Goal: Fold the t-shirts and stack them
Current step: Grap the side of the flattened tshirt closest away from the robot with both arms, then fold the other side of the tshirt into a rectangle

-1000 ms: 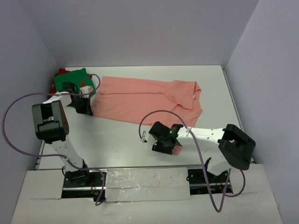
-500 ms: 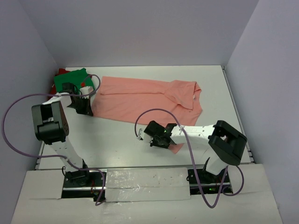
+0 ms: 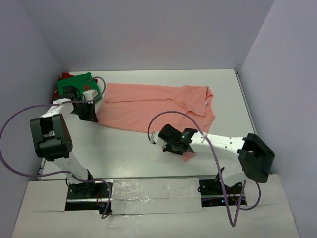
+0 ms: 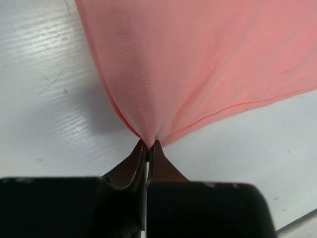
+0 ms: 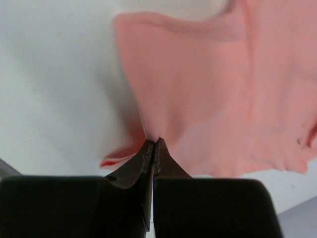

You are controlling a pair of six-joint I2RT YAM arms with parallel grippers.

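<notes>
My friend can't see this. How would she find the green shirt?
Look at the white table and go to its far left corner, beside the wall. The green t-shirt lies bunched there, just left of the big spread-out salmon-pink t-shirt, with a red t-shirt peeking out at its edge. It is the only bright green cloth.

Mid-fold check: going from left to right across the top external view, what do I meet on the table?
red cloth t-shirt, only an edge showing → bright green cloth t-shirt → left gripper, pinching the next shirt's left corner → large salmon-pink cloth t-shirt → right arm's black elbow block
</notes>
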